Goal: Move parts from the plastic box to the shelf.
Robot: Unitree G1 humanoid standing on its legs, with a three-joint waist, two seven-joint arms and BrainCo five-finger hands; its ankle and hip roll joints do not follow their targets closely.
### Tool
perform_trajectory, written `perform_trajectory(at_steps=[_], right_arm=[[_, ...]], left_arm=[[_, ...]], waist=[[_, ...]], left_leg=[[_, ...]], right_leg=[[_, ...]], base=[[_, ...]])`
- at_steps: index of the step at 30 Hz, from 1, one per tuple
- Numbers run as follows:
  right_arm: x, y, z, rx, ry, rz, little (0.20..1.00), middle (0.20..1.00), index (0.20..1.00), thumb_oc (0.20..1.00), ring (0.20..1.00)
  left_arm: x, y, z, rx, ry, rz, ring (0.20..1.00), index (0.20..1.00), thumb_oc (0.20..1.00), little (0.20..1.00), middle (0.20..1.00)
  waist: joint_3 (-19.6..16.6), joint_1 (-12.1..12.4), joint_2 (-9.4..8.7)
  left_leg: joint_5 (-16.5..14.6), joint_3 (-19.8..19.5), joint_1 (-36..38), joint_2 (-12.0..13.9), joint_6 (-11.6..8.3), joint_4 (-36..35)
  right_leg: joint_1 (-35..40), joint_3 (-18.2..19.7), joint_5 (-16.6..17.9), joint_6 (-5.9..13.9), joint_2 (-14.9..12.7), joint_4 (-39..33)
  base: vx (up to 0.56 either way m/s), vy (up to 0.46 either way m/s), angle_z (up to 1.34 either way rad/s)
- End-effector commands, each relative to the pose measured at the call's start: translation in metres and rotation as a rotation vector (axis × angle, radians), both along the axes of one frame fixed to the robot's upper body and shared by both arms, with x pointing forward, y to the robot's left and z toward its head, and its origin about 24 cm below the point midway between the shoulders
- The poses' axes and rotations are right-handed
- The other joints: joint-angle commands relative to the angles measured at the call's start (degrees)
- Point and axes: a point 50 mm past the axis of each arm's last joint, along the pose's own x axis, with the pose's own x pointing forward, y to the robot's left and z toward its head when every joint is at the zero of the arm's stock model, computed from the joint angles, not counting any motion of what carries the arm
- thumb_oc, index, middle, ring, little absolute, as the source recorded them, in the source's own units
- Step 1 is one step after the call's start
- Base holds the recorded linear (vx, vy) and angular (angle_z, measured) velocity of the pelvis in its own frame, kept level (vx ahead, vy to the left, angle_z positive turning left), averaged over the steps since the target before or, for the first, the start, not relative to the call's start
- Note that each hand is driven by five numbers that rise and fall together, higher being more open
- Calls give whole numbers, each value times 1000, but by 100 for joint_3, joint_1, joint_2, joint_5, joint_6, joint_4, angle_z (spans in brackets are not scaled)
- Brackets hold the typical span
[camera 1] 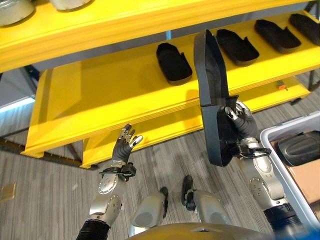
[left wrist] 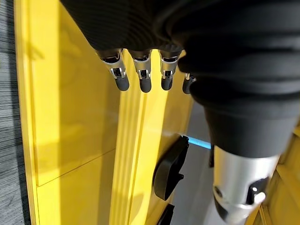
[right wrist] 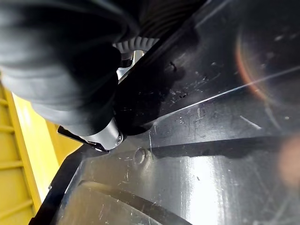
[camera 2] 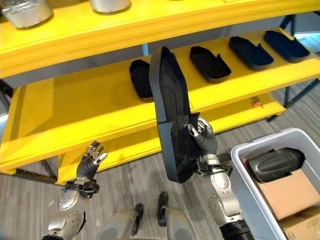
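Note:
My right hand (camera 1: 243, 123) is shut on the lower end of a long black plastic part (camera 1: 212, 95), which stands upright in front of the yellow shelf (camera 1: 100, 95). In the right wrist view the glossy black part (right wrist: 211, 117) lies right against the hand. Several similar black parts (camera 1: 173, 62) lie in a row on the middle shelf board. My left hand (camera 1: 125, 142) is raised and open near the lower shelf edge, holding nothing; its fingers (left wrist: 140, 77) point towards the shelf. The grey plastic box (camera 2: 270, 137) stands at the lower right with another black part (camera 2: 275, 164) inside.
A cardboard piece (camera 2: 286, 193) lies in the box under the black part. Metal containers (camera 2: 25, 11) stand on the top shelf board. The left half of the middle board is bare yellow. A lower shelf board (camera 1: 165, 131) juts out towards me.

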Motion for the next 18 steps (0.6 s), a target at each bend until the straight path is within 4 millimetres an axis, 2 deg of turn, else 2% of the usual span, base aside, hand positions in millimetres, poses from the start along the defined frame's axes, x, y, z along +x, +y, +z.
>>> perform_trajectory(at_steps=[1,3,4,6,7,10,14,15,18], right_arm=[[-1,4,41,71,-228,-11,200,200,200,200,200],[-1,5,43,67,-233,-21,200,200,200,200,200],[-3,3,41,53,-223,-30,200,200,200,200,200],[-6,5,38,43,-212,-8,200,200,200,200,200],[-8,5,35,42,-201,-9,200,200,200,200,200],[-9,6,34,54,-194,-3,200,200,200,200,200],[-7,15,32,55,-179,40,200,200,200,200,200],[-4,23,34,53,-179,79,200,200,200,200,200],[10,37,38,47,-172,133,200,200,200,200,200]], left_arm=[[-1,16,30,16,-142,58,1000,1000,1000,1000,1000],[2,15,31,13,-148,71,1000,1000,1000,1000,1000],[3,14,29,11,-135,68,1000,1000,1000,1000,1000],[-1,15,27,7,-130,58,1000,1000,1000,1000,1000],[-2,16,30,23,-141,47,1000,1000,1000,1000,1000],[-3,18,31,43,-143,29,1000,1000,1000,1000,1000],[-2,23,33,70,-145,30,1000,1000,1000,1000,1000],[-2,23,33,79,-141,23,1000,1000,1000,1000,1000],[1,22,37,89,-147,5,1000,1000,1000,1000,1000]], waist=[[-142,-127,52],[-164,-204,197],[-176,-251,344],[-230,-182,453],[-187,-131,453],[-132,-94,383],[-103,27,245],[-108,83,193],[-134,258,75]], left_leg=[[336,399,745,1427,120,-1630],[1062,693,748,2126,-38,-2392],[1348,1021,910,2346,-203,-2718],[1004,986,1040,2233,-265,-2844],[838,942,968,2032,-259,-2594],[653,1005,910,1917,-256,-2331],[213,1062,795,1636,-223,-1797],[57,1074,739,1529,-178,-1625],[-72,1024,571,1363,-133,-1448]], right_leg=[[488,591,-416,311,-530,165],[341,508,-559,425,-741,497],[292,395,-603,499,-876,684],[263,464,-566,598,-947,734],[325,462,-456,662,-1113,698],[487,391,-384,737,-1273,607],[751,395,-182,888,-1514,271],[858,371,-98,935,-1606,109],[1018,252,57,991,-1728,-166]], base=[[57,190,49],[29,314,86],[61,362,57],[97,322,15],[92,310,16],[57,179,15],[65,165,13],[84,196,10],[70,140,2]])
